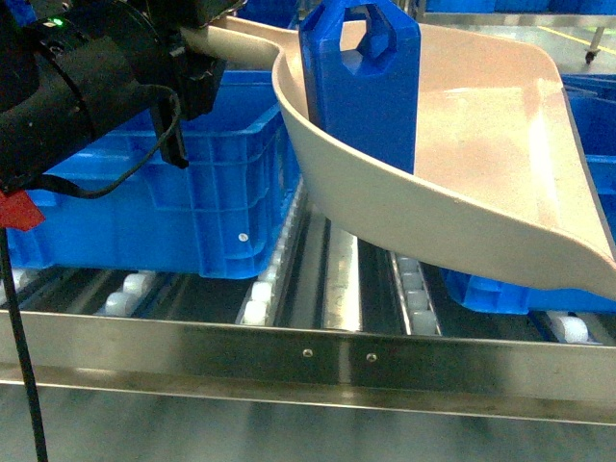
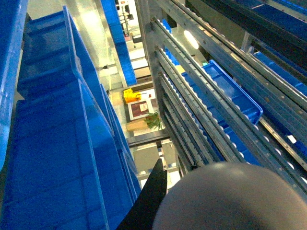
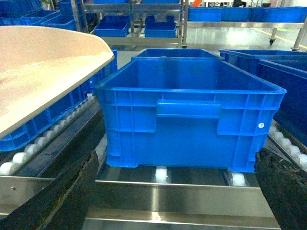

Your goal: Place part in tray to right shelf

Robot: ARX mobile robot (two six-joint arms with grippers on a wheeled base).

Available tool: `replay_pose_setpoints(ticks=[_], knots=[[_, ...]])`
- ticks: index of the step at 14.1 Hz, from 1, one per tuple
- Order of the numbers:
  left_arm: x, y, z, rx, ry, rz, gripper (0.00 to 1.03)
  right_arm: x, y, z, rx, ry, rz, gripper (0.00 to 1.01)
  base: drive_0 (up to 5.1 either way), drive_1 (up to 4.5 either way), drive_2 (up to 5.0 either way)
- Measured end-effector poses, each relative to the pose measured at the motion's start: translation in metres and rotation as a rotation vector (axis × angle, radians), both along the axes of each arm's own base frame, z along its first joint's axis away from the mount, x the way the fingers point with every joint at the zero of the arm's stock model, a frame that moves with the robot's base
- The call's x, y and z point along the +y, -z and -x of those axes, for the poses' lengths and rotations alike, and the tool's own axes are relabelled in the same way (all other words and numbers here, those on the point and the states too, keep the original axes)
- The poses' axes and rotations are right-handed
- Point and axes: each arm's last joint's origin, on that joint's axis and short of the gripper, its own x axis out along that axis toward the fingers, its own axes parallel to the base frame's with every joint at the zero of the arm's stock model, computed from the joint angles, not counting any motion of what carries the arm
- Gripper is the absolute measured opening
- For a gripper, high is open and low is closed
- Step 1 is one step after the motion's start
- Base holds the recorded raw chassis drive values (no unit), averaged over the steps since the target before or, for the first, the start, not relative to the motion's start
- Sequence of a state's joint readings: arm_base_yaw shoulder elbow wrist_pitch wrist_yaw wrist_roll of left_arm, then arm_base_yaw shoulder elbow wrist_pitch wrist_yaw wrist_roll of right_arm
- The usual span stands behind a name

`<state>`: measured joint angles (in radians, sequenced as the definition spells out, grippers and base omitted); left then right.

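Roller shelf (image 1: 318, 361) — steel front rail with lanes of white rollers (image 3: 162, 174) running back from it. Resting directly on the rollers: a blue crate (image 3: 189, 115) straight ahead of the right claw (image 3: 175, 191), more blue crates (image 1: 164, 183) left and right — lined up beside one another.

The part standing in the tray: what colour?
Bright blue part, on the beige tray; head view.

Legible text, labels, brands, numbers: none. Blue crates (image 3: 189, 115), cream tray (image 1: 481, 135), blue part (image 1: 361, 82) and steel shelf rail (image 1: 308, 361) bear no readable markings. Far red-and-white sign (image 2: 140, 109) in the left wrist view: too small to read.
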<state>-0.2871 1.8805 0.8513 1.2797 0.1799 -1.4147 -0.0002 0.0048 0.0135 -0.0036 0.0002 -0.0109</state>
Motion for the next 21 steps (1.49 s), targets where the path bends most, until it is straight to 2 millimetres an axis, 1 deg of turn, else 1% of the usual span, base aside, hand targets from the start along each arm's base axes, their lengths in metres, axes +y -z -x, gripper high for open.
replay_pose_setpoints(ticks=[21], knots=[[0.0000,0.0000,0.0000,0.000,0.000,0.000,0.12,0.0000,0.0000,0.0000,0.000,0.000,0.000,0.98,0.0,0.00,0.0]])
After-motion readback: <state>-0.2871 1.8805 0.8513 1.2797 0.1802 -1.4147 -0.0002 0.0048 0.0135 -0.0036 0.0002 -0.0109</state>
